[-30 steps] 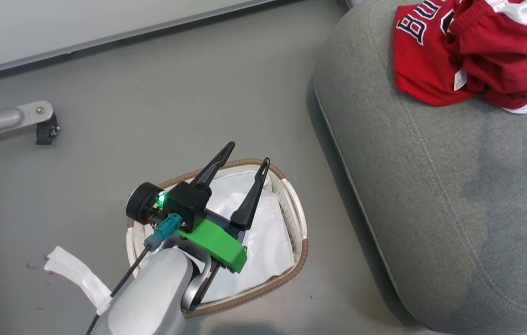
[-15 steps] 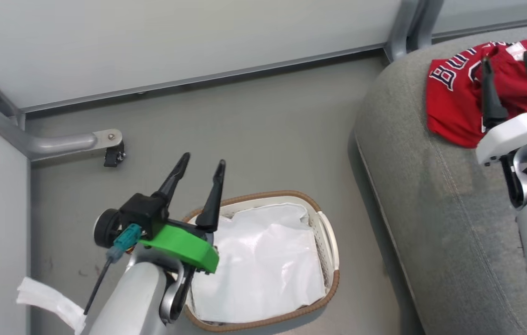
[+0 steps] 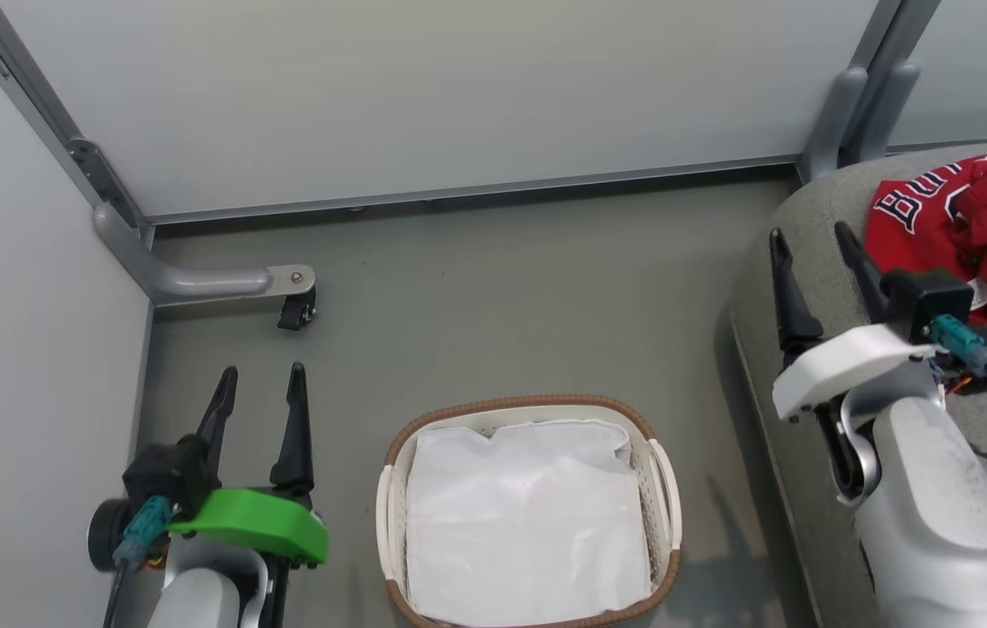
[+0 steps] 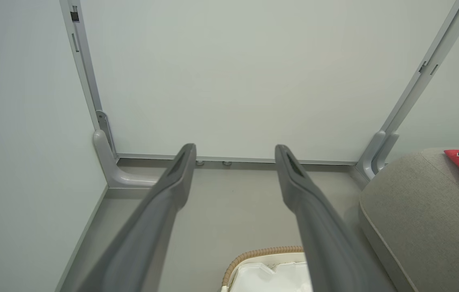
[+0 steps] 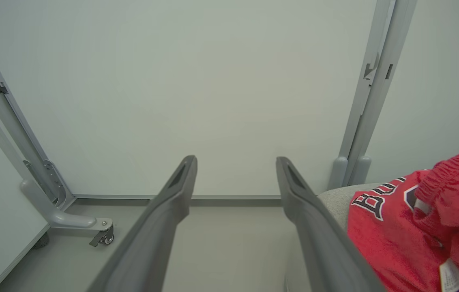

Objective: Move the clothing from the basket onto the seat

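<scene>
Below, grey floor point(image 3: 502, 288) holds the basket point(image 3: 511, 403) before pale panels point(image 3: 424, 96).

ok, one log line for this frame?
left pincer: open, empty | right pincer: open, empty | basket: white liner only | clothing: on seat | task: looks done

Pale wall panels point(image 3: 424, 96) in grey metal frames point(image 3: 873, 83) enclose a smooth grey floor point(image 3: 502, 296). A curved bracket point(image 3: 197, 281) with a black caster point(image 3: 296, 310) sits at the left.
</scene>
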Robot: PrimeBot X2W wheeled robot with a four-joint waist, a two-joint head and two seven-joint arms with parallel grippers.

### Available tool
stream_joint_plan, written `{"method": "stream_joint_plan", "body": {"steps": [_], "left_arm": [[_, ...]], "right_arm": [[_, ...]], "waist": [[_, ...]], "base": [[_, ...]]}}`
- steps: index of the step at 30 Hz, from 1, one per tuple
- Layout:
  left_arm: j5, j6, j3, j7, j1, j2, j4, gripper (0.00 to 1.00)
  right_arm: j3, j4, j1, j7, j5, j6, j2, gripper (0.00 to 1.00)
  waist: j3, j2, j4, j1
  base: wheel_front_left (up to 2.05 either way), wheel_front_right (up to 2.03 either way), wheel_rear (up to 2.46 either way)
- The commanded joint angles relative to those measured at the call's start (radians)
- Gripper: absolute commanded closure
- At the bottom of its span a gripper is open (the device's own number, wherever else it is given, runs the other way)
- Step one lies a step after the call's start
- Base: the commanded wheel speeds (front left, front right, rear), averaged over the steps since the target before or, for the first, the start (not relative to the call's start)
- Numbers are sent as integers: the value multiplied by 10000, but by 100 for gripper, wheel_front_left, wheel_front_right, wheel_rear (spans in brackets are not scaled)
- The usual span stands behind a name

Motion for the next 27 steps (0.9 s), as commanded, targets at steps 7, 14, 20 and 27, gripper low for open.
{"method": "stream_joint_plan", "body": {"steps": [7,14,20,27], "left_arm": [[133,-49,826,9,1051,-75,-269,0],[-42,-97,879,8,1597,-99,-544,0],[-120,-120,669,9,1772,-106,-624,0],[-217,-117,575,9,1776,-106,-642,0]], "right_arm": [[244,-935,1606,-18,470,-15,174,0],[168,-1651,2876,-18,1237,-15,171,0],[372,-1926,3471,-18,1378,-15,171,0],[663,-2009,3592,-18,1289,-15,175,0]], "waist": [[-285,0,117,1],[-537,0,320,1],[-632,0,333,1],[-642,0,242,1]], "base": [[0,0,0],[0,0,0],[0,0,0],[0,0,0]]}}
